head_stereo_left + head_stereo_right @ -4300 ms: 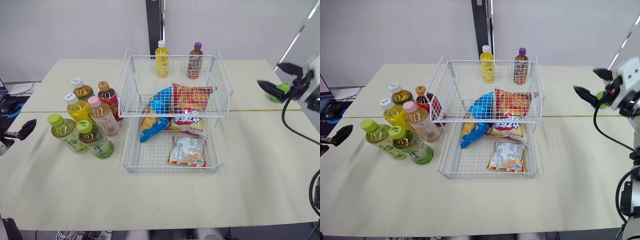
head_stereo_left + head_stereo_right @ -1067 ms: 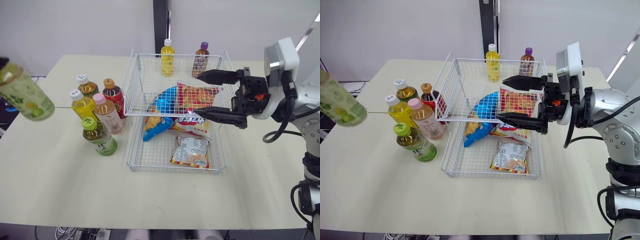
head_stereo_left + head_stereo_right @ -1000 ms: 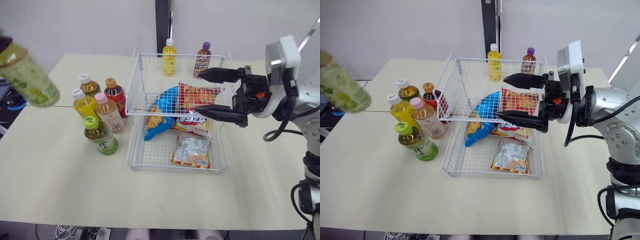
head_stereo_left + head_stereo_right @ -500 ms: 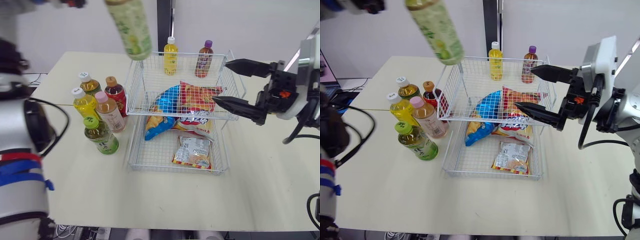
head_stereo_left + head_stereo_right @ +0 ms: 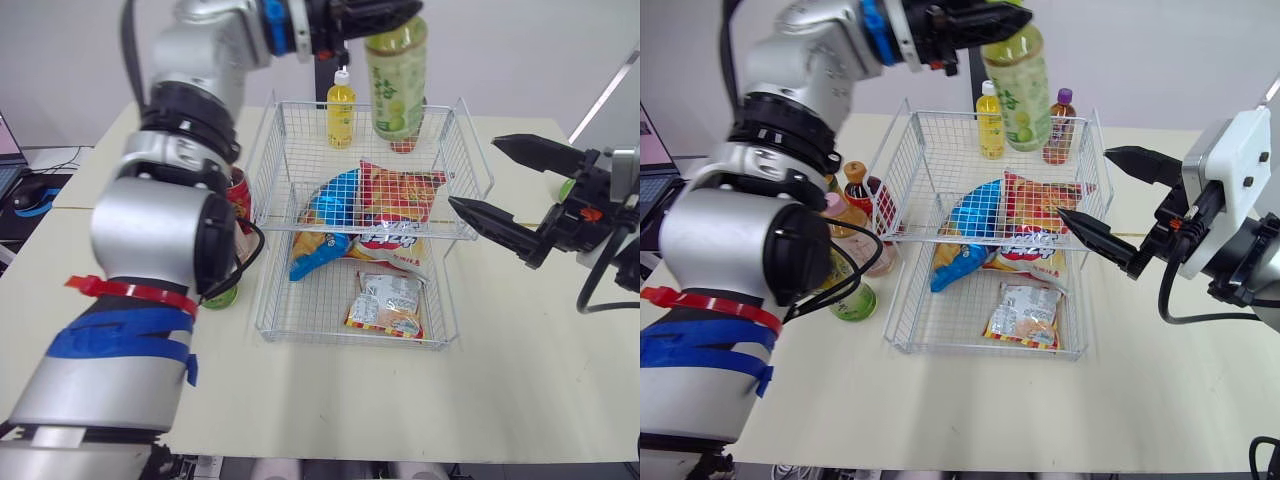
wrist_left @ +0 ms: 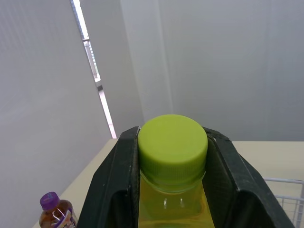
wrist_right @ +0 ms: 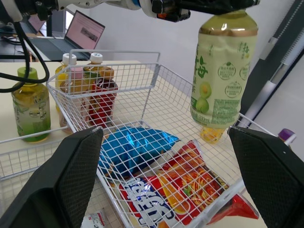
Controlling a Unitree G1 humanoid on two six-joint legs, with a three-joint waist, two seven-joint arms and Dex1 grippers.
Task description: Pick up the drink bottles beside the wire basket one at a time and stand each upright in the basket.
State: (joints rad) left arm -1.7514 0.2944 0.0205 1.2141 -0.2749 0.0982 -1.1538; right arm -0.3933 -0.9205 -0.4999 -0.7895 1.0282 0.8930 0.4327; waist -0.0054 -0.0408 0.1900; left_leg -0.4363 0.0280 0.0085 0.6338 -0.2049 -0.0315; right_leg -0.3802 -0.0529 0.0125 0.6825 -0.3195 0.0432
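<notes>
A green tea bottle [image 5: 395,82] with a lime cap [image 6: 172,144] hangs upright above the back right of the white wire basket [image 5: 268,152]. My left gripper [image 5: 392,14] is shut on its neck, and both black fingers [image 6: 113,190] press just under the cap. My right gripper [image 5: 475,172] stands open at the basket's right side, holding nothing. Other bottles stand left of the basket, mostly hidden behind my left arm: a red one [image 5: 853,186], a pink-capped one [image 5: 840,216] and a green one [image 5: 855,300].
The basket has two tiers. Blue [image 5: 325,205] and red [image 5: 400,193] snack bags and a small packet [image 5: 385,305] lie on the lower tier. A yellow bottle [image 5: 340,105] and a purple-capped bottle [image 5: 1061,125] stand at its back edge. A laptop [image 7: 88,33] sits far left.
My left arm has swung the green bottle rightward from above the basket's back left corner to above its back right, and the bottle now hangs upright. My right gripper has drawn back slightly to the right.
</notes>
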